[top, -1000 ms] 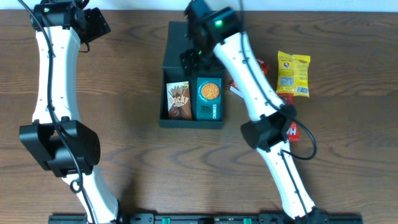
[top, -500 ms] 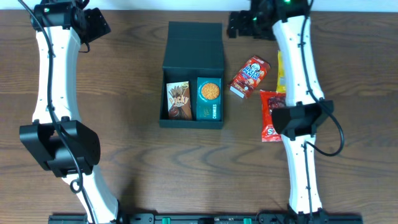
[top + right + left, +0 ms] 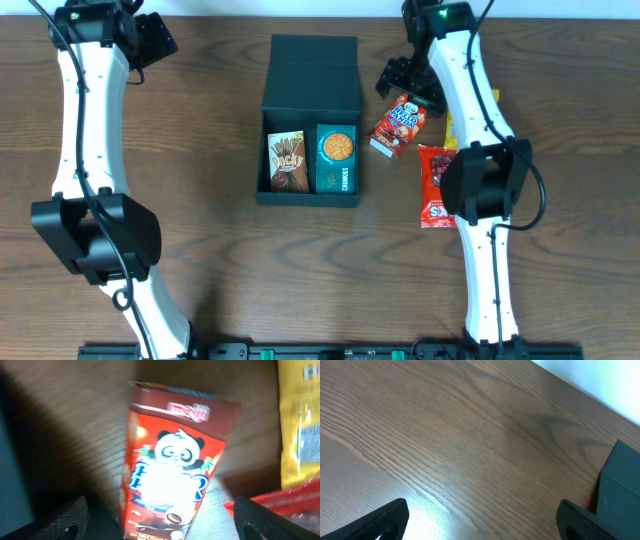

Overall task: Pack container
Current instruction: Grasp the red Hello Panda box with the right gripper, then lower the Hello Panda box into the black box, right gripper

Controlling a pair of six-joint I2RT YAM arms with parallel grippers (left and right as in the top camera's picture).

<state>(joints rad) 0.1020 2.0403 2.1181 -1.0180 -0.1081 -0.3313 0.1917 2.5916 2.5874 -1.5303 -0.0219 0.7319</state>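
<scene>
The dark teal-black container (image 3: 308,95) lies open at the table's centre, its flap lid folded back toward the far edge. A brown Pocky box (image 3: 288,162) and a teal snack box (image 3: 336,158) lie side by side inside it. A red panda-biscuit box (image 3: 398,126) lies just right of the container and fills the right wrist view (image 3: 172,460). My right gripper (image 3: 408,82) hovers open right over that box's far end, one finger on each side (image 3: 160,522). My left gripper (image 3: 150,38) is open and empty at the far left, over bare wood (image 3: 480,520).
A red snack packet (image 3: 434,185) lies right of the panda box, partly under my right arm. A yellow packet (image 3: 450,125) lies behind it, mostly hidden by the arm; its edge shows in the right wrist view (image 3: 299,420). The container's corner shows in the left wrist view (image 3: 620,485).
My right arm swung from over the container out to the far right, then came down over the red panda box. The left arm has not moved.
</scene>
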